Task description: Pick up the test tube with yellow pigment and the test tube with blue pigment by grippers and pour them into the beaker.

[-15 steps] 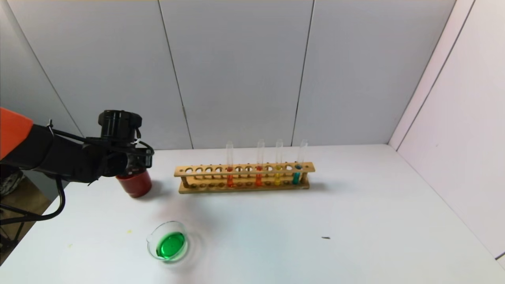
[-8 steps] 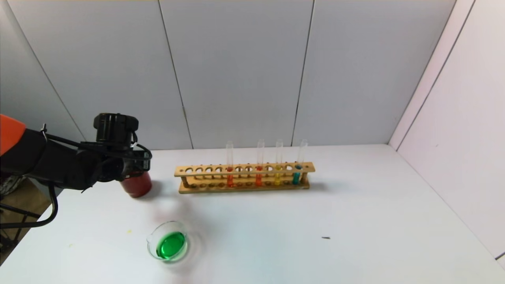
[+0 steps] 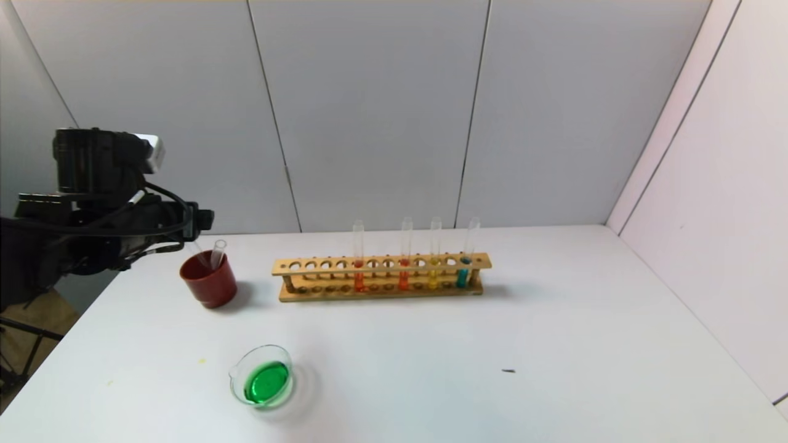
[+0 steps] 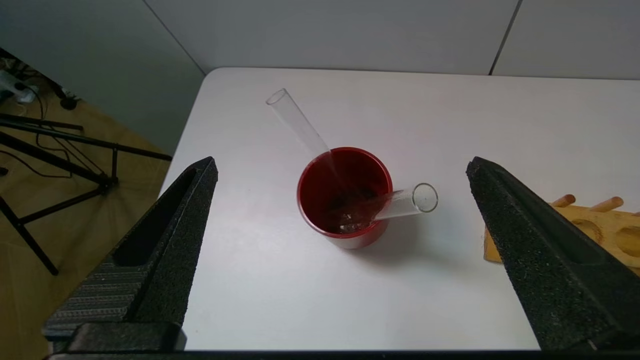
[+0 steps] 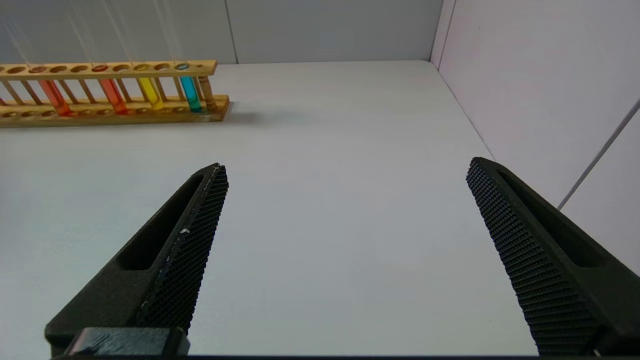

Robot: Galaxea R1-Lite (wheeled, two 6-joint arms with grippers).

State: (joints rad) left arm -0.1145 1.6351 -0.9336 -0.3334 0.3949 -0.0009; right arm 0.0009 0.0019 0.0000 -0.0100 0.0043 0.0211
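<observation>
Black left gripper [image 4: 340, 250] spread wide and empty, raised above the red cup [image 3: 209, 280] with two bare tubes [image 4: 405, 202]; right gripper [image 5: 345, 250] likewise parted over bare table [image 3: 492, 369]. Yellow tube [image 3: 434, 261] and blue tube [image 3: 466, 261] upright in wooden rack [image 3: 381, 278]; beaker [image 3: 263, 383] nearer, green inside

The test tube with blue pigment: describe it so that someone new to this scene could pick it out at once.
On the white table a long wooden rack stands near the back wall. The test tube with blue pigment stands upright near the rack's right end, beside the test tube with yellow pigment. It alone holds cyan-blue liquid; two others hold orange-red.
</observation>
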